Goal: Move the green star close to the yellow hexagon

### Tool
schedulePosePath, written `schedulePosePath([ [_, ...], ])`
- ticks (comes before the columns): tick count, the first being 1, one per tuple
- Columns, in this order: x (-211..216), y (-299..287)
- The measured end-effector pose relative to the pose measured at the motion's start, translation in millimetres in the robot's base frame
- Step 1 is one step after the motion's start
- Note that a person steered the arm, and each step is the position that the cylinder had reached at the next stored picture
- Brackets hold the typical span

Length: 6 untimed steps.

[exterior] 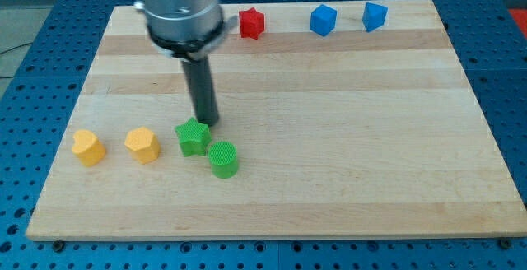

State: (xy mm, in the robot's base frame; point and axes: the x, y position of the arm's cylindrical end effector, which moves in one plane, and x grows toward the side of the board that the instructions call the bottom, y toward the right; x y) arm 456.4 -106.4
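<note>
The dark rod's tip touches the top edge of the ridged green plastic star; it has no jaws and grips nothing.

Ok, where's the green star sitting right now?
The green star is in the board's lower left part, touching the green cylinder at its lower right, with a yellow block to its left and my tip just above it.

Star right of hexagon; cylinder touching star's lower right.
</note>
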Motion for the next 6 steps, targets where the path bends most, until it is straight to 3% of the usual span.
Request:
schedulePosePath([
  [2,19.1,44.3],
  [3,32.8,19.5],
  [5,1.6,35.6],
  [6,16.6,9.0],
])
